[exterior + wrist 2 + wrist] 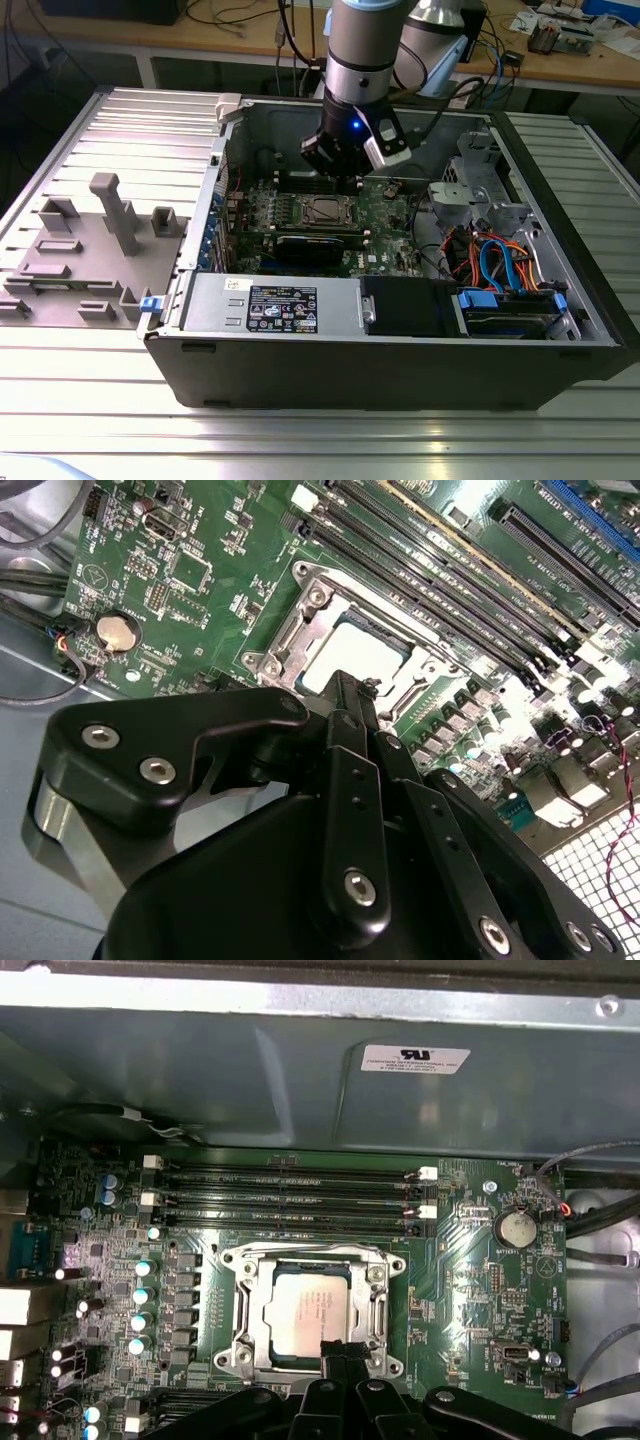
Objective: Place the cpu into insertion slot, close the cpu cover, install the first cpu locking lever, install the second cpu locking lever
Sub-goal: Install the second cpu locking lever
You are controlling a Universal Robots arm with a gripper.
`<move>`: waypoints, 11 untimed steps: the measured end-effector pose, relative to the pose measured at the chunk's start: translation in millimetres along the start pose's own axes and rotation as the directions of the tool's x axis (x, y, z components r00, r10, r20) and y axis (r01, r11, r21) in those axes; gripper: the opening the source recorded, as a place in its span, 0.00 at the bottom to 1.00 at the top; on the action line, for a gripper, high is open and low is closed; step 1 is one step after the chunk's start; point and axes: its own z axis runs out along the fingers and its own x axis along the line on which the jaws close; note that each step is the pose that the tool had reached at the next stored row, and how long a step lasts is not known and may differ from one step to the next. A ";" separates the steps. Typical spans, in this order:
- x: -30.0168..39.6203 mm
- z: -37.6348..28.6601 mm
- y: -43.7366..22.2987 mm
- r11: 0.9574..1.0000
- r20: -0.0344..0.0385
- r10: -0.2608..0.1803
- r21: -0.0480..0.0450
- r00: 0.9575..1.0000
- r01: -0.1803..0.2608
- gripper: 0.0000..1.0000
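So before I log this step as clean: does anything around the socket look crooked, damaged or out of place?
Nothing stands out. The cpu sits square in the insertion slot, with the cpu cover down flat around it.

Ribbed silvery metal desk [80,390], slats running across the exterior view. Sitting right on it: open grey computer case [400,355] lying on its side, taking up the middle and the exterior view's right. Just beside the case, on the exterior view's left, flat grey fixture plate [95,265] with upright blocks and posts sticking up, plus a small blue tab at its near corner by the case. Further back, separate wooden bench [200,35] with cables and bits scattered on top.
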 end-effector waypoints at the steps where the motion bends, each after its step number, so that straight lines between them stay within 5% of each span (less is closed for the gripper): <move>1: 0.1 -0.1 -1.2 1.000 0.000 0.000 0.000 1.000 0.000 0.11; 11: 0.1 -2.3 -2.5 1.000 0.000 0.000 0.000 1.000 0.000 0.11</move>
